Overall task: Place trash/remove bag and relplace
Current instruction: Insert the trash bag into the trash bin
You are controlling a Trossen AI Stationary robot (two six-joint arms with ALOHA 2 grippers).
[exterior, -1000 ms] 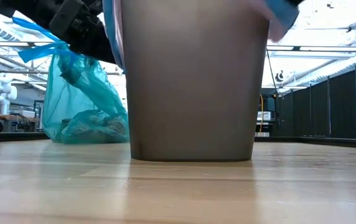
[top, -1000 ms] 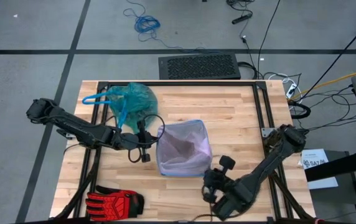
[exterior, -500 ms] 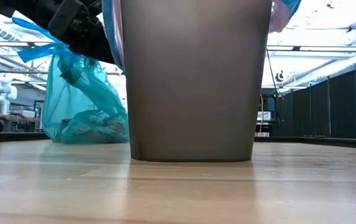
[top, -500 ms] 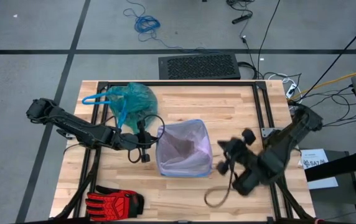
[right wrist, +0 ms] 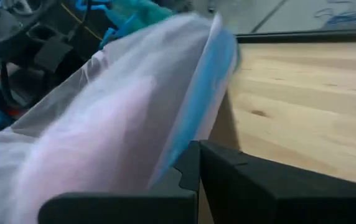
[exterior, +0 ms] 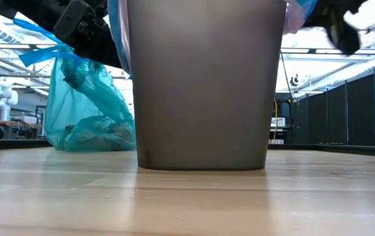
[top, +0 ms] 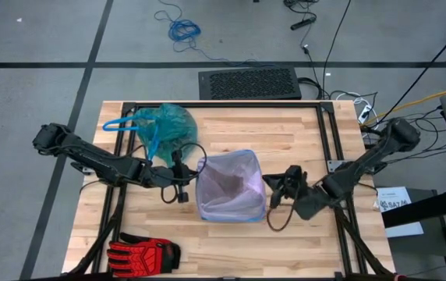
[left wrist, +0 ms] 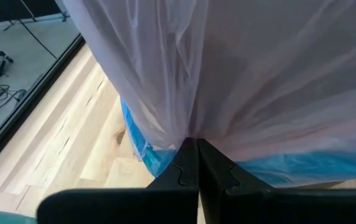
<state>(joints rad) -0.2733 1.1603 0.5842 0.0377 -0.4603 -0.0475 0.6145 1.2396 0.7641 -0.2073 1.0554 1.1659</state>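
A grey bin stands mid-table, lined with a pale lilac translucent bag that has a blue rim. The teal-green bag with blue drawstring loops rests on its bottom on the table, left of and beyond the bin. No trash shows. My left gripper is at the bin's left rim, shut on the lilac bag. My right gripper is beside the bin's right rim, shut, its tips right at the lilac bag's blue rim. My left gripper pinches a gathered fold of the lilac bag between its two fingertips, just above the blue rim band, coming level from the table's left. The plastic fans out from the pinch in drawn creases. My right gripper: I cannot tell whether it touches the bag's rim.
A red-and-black glove lies by the table's near-left corner. Black frame rails run along the far and right sides of the table. Bare wood lies beyond and right of the bin.
My right arm has swung up from the table's near edge; its gripper has moved toward the far edge and risen beside the bin's right rim, now showing at the low view's top right. The left arm, bin and both bags have stayed put.
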